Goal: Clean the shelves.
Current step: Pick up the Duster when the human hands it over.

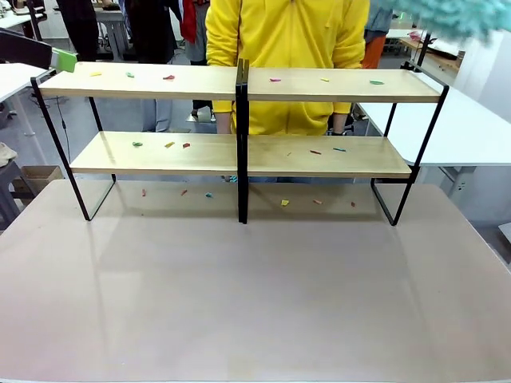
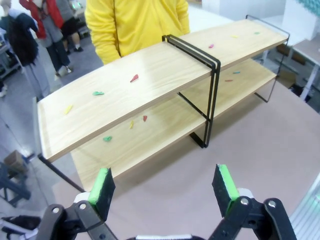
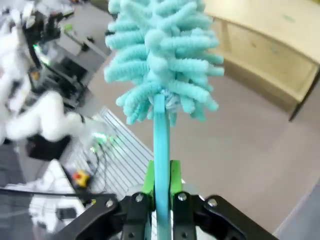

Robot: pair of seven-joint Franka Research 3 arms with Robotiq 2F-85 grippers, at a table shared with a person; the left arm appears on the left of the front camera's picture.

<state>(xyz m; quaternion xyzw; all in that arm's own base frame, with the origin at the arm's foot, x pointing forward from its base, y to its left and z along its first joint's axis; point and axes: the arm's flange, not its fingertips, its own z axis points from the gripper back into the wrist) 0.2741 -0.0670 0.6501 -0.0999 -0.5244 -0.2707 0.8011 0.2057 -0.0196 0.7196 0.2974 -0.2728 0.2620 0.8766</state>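
Right wrist view, right gripper (image 3: 161, 176) clamped on teal duster (image 3: 165, 55), shelves (image 3: 260, 20) beyond

A fluffy teal duster (image 1: 447, 16) smears across the front view's upper right corner, blurred and cut off by the top edge. At far left, the left claw (image 1: 62, 59) shows one green pad, the rest lying beyond the frame. The shelves (image 1: 239, 84) hide bands of a person (image 1: 287, 32) in yellow, cropped at the shoulders. Coloured scraps (image 1: 168, 77) on the boards are too small to identify. In the right wrist view, the room behind the duster is out of focus.
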